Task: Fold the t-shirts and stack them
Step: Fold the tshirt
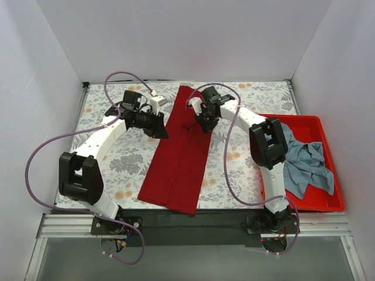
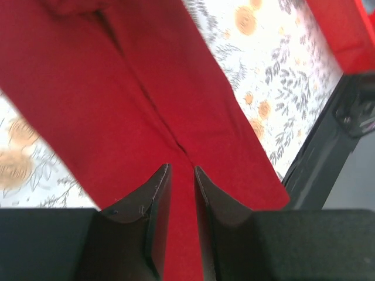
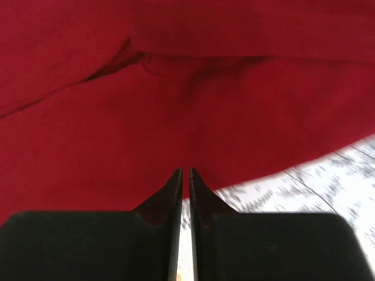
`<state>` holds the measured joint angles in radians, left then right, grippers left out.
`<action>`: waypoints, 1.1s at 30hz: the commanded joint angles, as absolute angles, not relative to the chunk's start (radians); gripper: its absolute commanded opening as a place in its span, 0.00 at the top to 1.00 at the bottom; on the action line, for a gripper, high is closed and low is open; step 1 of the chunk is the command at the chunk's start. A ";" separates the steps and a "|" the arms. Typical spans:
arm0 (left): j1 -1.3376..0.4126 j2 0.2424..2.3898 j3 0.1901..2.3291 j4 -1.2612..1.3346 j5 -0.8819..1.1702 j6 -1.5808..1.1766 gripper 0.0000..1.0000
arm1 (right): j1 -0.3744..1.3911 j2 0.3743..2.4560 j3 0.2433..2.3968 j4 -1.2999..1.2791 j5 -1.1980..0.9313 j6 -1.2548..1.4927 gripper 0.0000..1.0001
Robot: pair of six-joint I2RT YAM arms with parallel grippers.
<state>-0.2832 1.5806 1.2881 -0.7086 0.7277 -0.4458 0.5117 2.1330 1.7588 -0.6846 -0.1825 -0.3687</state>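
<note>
Folded garment: the dark red t-shirt (image 1: 179, 155) lies flat on the floral counter (image 1: 123, 158), folded lengthwise into one long strip. The far end is narrow. The near end is wider and overlaps the counter's dark near edge.
Cloth surface: plain matte red, no print. Two folded-in flaps meet along a crease running down the strip's middle (image 2: 170, 129). There are soft wrinkles toward the far end.
Left arm: the left gripper (image 1: 159, 130) sits at the dark red t-shirt's left edge, on its far half. The jaws are narrowly spread, with red cloth visible through the gap; contact with the cloth cannot be determined.
Right arm: the right gripper (image 1: 202, 123) sits over the dark red t-shirt's right side, on its far half. The jaws are pressed almost together, leaving a thin slit, with nothing between them.
Second garment: the grey-blue t-shirt (image 1: 304, 164) lies well apart to the right of the dark red t-shirt, crumpled and unfolded.
Container: the red bin (image 1: 328, 202) holds the grey-blue t-shirt.
</note>
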 commanded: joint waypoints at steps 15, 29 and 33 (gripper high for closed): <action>-0.130 1.546 1.124 -0.540 0.692 -0.594 0.79 | 0.463 2.471 2.114 -0.580 0.115 -0.486 0.89; -0.127 1.422 1.229 -0.474 0.771 -0.434 0.52 | 0.460 2.038 2.036 -0.535 -0.119 -0.523 0.13; -0.127 1.339 1.247 -0.463 0.839 -0.339 0.19 | 0.460 1.835 1.942 -0.497 -0.222 -0.519 0.02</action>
